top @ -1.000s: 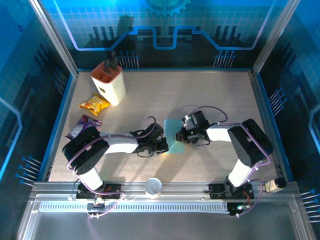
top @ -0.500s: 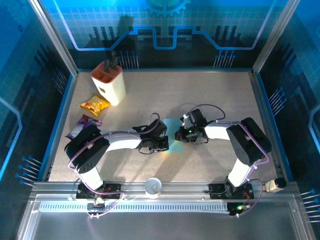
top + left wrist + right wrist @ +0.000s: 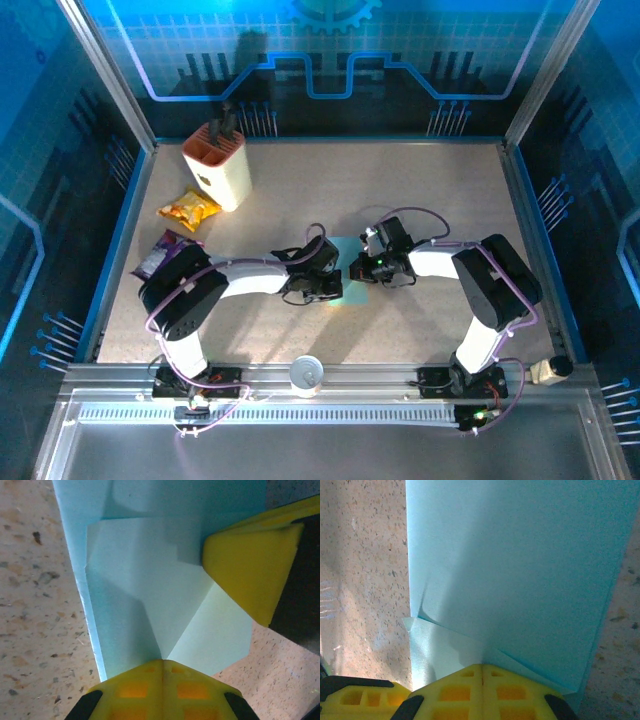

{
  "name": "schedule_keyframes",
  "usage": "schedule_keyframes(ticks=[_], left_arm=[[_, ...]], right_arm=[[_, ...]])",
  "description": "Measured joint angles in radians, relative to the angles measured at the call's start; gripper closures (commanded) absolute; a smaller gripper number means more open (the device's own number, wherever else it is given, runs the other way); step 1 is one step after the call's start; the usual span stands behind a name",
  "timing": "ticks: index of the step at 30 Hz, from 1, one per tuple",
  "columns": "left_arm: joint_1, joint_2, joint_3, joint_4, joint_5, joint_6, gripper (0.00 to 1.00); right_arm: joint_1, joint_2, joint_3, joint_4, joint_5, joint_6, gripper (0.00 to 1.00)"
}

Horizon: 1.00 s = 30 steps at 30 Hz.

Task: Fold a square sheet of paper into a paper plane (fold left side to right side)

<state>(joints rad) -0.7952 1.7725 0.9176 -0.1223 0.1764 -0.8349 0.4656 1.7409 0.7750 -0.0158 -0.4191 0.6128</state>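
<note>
Blue paper (image 3: 150, 580) now has my left claw (image 3: 162, 667) slid right onto it, close to my right claw (image 3: 481, 672), both squeezed shut, likely pressing the fold flat.

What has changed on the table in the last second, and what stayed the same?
The left gripper, shut on the square sheet of paper, moved right toward the right gripper, so less of the sheet shows from above. The right gripper hardly moved. Both stayed shut; the knife block, yellow snack packet and purple snack packet did not move.

No readable text – snack packets' print too small.
</note>
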Motion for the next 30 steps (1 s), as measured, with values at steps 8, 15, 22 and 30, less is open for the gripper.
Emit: schedule_keyframes(ticks=[8, 15, 22, 30], left_arm=[[0.0, 0.003, -0.016, 0.023, 0.007, 0.0, 1.0], [0.0, -0.02, -0.068, 0.087, 0.012, 0.0, 1.0], [0.0, -0.064, -0.135, 0.124, 0.031, 0.0, 1.0], [-0.001, -0.129, -0.214, 0.142, 0.041, -0.004, 0.99]], right_arm=[[0.0, 0.0, 0.005, -0.012, 0.003, -0.012, 1.0], [-0.002, 0.005, 0.012, -0.023, 0.003, -0.027, 1.0], [-0.01, 0.013, 0.023, -0.038, -0.01, -0.039, 1.0], [-0.017, 0.018, 0.028, -0.045, -0.03, -0.049, 1.0]])
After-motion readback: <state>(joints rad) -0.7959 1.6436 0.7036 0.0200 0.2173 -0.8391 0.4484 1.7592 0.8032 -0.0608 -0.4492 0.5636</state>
